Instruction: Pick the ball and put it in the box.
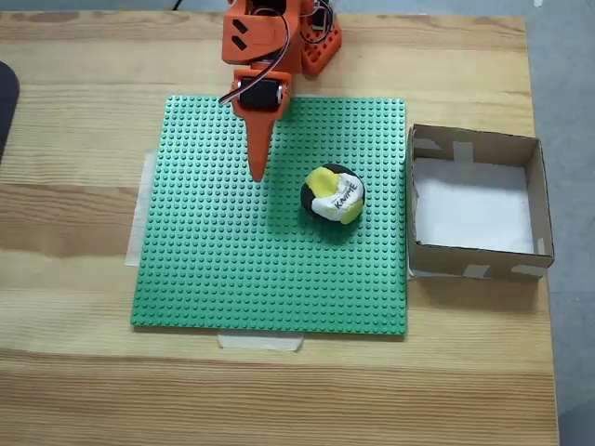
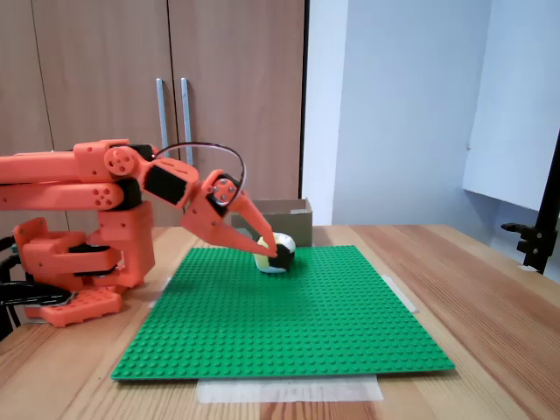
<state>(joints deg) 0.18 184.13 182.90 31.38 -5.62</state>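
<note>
The orange gripper is closed and empty above the green studded baseplate; the ball lies beside it, the cardboard box apart.

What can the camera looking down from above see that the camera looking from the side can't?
From above, a fixed view shows the box's white inside bottom, bare, and a clear gap between the gripper and the ball. From the side, a fixed view shows wooden cupboard doors, the gripper raised off the green plate, and its tip overlapping the ball. Both show the orange arm, ball, plate, box and wooden table.
</note>
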